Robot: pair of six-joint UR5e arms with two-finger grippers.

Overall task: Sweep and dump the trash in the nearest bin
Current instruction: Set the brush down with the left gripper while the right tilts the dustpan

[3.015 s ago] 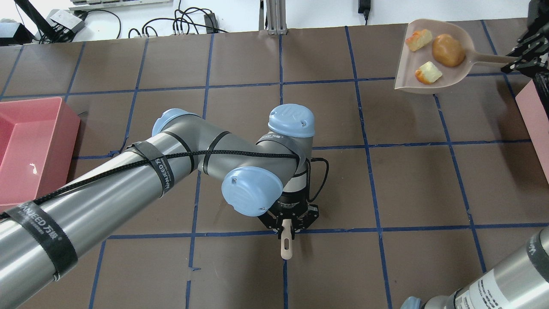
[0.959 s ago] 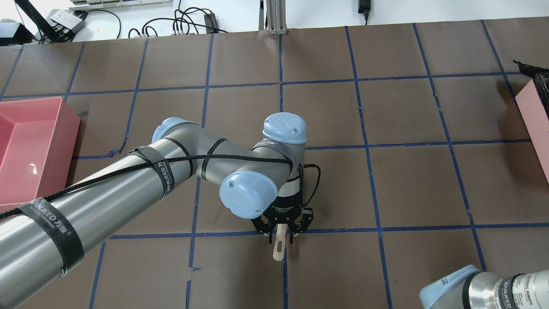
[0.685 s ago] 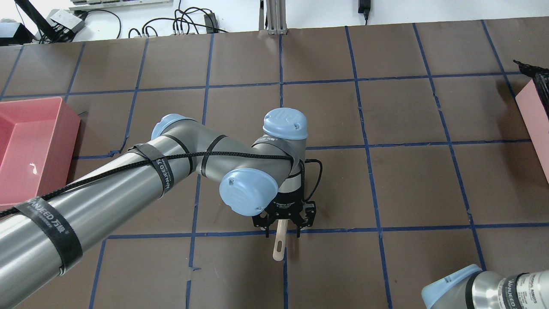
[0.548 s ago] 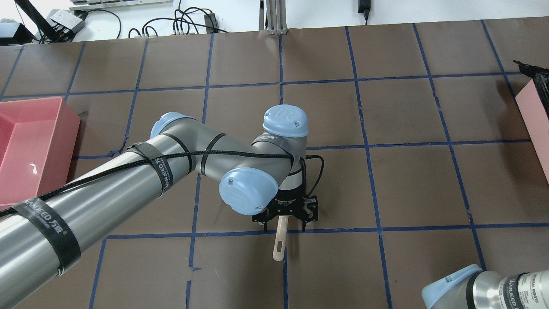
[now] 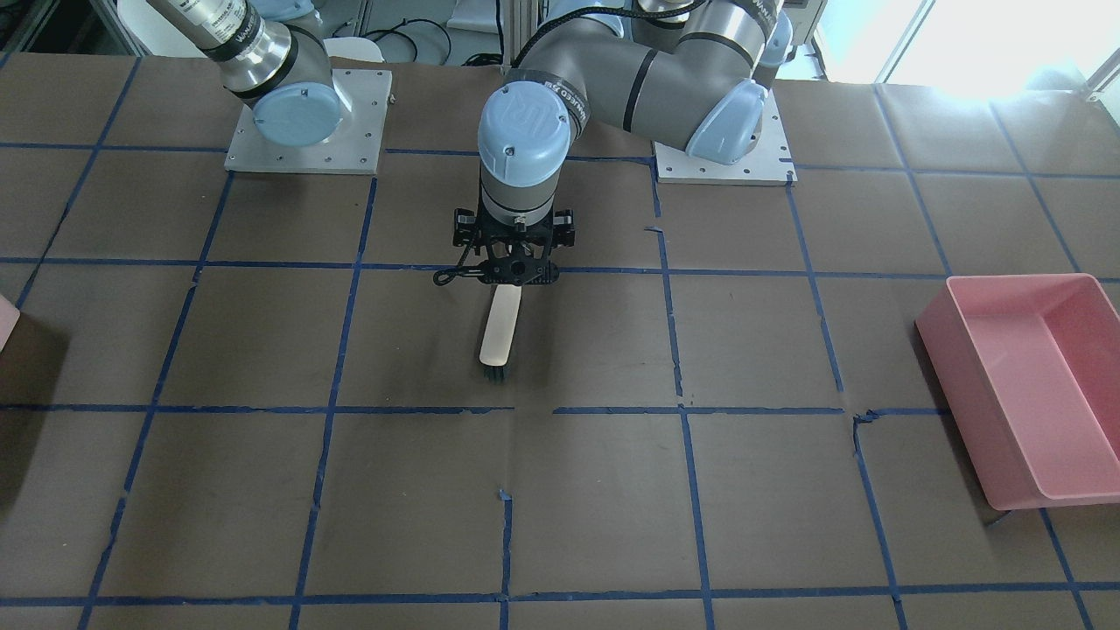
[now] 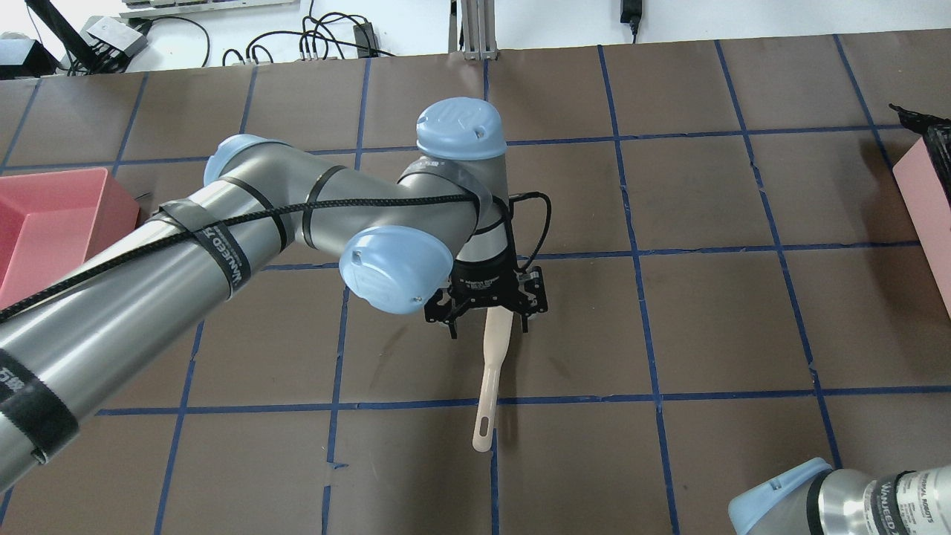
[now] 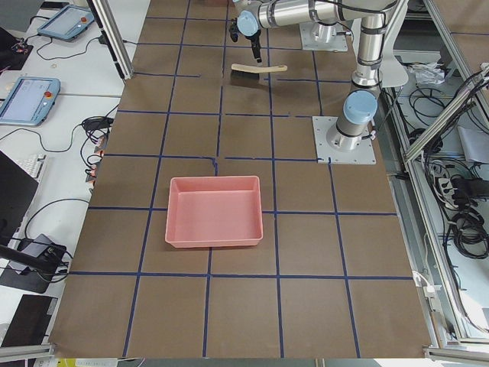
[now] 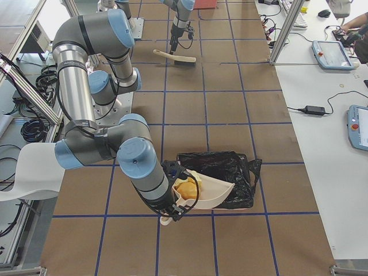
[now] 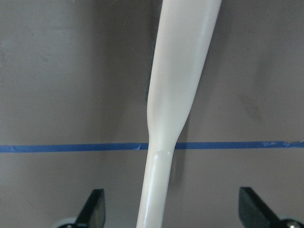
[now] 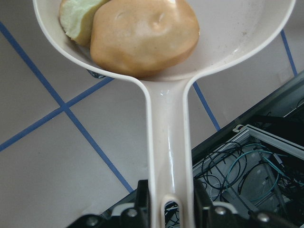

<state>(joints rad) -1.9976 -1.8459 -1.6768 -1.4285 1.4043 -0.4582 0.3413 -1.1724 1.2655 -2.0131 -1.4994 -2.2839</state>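
Note:
My right gripper [image 10: 168,205] is shut on the handle of a beige dustpan [image 10: 168,118]. The pan holds a tan-orange lump of trash [image 10: 145,40] and a pale chunk [image 10: 76,21]; a third piece does not show. In the right side view the dustpan [image 8: 215,192] hangs over the bin [image 8: 230,167], which is lined with a black bag. A pale pink corner of the bin shows at the overhead view's right edge [image 6: 925,200]. My left gripper [image 6: 488,323] is open above a beige brush [image 6: 490,371] that lies flat on the table. The brush handle [image 9: 166,123] runs between the spread fingers [image 9: 95,209].
A large pink rectangular tub [image 5: 1024,385] stands at the table's end on my left; it also shows in the overhead view [image 6: 44,238]. The brown table is marked with blue tape lines [image 5: 525,409]. The bin stands near the table's edge on my right.
My left gripper has opened, let go of the brush and drawn back up and away from it. The brush now lies on the table. The dustpan left the overhead view earlier.

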